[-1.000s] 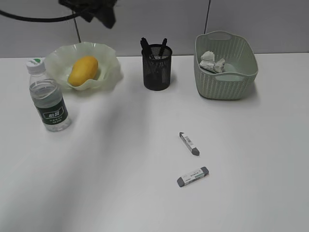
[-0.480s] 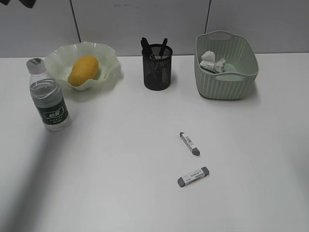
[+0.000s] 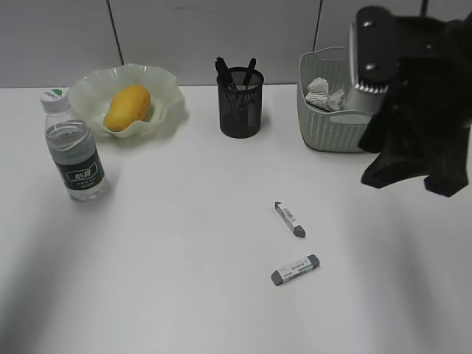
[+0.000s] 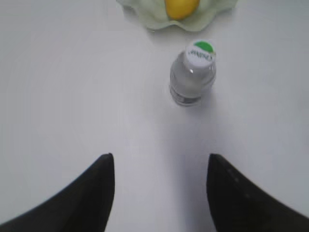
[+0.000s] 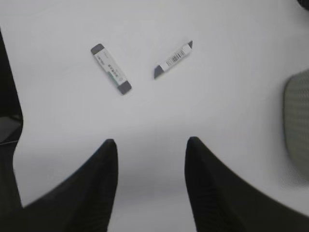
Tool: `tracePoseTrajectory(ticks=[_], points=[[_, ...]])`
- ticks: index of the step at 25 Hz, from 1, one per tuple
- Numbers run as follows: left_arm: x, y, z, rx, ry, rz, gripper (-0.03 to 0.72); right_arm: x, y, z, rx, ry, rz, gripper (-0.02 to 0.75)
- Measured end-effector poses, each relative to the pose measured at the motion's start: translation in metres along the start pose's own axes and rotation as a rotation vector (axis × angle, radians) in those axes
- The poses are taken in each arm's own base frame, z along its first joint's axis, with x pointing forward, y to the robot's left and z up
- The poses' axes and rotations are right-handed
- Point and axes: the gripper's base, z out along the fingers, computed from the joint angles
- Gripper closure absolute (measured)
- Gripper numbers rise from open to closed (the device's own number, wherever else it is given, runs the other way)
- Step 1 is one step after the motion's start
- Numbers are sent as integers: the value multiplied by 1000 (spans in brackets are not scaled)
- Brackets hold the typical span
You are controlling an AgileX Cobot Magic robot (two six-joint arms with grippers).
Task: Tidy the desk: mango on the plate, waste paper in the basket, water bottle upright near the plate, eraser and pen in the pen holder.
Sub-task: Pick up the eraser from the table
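The mango (image 3: 127, 107) lies on the wavy pale green plate (image 3: 168, 94). The water bottle (image 3: 74, 151) stands upright left of the plate, and shows from above in the left wrist view (image 4: 193, 72). The black mesh pen holder (image 3: 240, 107) holds dark pens. The waste paper (image 3: 324, 94) lies in the basket (image 3: 332, 129). Two white, grey-ended erasers lie on the desk (image 3: 147, 258): one with a barcode (image 3: 290, 220) (image 5: 173, 59), one nearer the front (image 3: 294, 270) (image 5: 111, 69). My left gripper (image 4: 159, 157) is open and empty. My right gripper (image 5: 152, 141) is open and empty, short of the erasers.
The right arm (image 3: 413, 110) hangs above the desk's right side, partly covering the basket. A grey wall runs behind the desk. The basket's edge shows in the right wrist view (image 5: 297, 116). The plate (image 4: 159, 19) and mango (image 4: 181, 6) show beyond the bottle.
The left arm has left the top left of the exterior view. The right arm has come into view at the right, in front of the basket. The objects have not moved.
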Motion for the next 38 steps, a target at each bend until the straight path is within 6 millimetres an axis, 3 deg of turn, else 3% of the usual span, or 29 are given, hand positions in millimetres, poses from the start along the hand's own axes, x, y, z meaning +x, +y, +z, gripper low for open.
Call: tracePoseTrajectory(ticks=[5, 11, 18, 23, 30, 38], points=[[61, -10, -23, -5, -67, -2, 232, -9, 0, 42, -126, -24, -161, 365], [133, -21, -43, -10, -169, -5, 241, -6, -1, 83, -241, -15, -181, 365], [202, -38, -51, 54, -341, -36, 243, -5, -4, 101, -234, 4, -189, 365], [245, -45, -47, 47, -453, -32, 243, -21, 12, 117, -250, 50, -322, 365], [278, -51, -55, 41, -558, -18, 245, -37, 29, 138, -244, 96, -430, 365], [285, -52, -56, 40, -594, -15, 286, -30, 29, 155, -264, 151, -464, 365]])
